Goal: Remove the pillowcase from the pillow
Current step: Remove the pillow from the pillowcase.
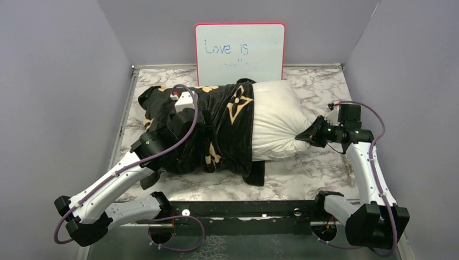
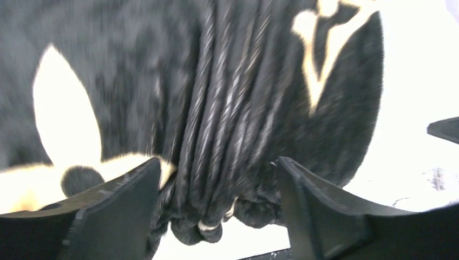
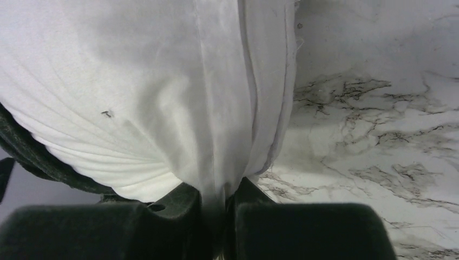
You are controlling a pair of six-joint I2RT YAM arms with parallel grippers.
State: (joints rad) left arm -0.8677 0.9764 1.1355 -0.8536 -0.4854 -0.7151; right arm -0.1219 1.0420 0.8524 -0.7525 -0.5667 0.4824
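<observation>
Left end effector, fingers spread, straddles a bunched ridge of the pillowcase. Right end effector, fingers pressed together, pinches the seamed edge of the pillow. Count: one pillow, one pillowcase, two end effectors. Pillow lies on the desk, long axis running left to right, its bare white end pointing right. Its left part is sheathed in the pillowcase, whose mouth faces right.
</observation>
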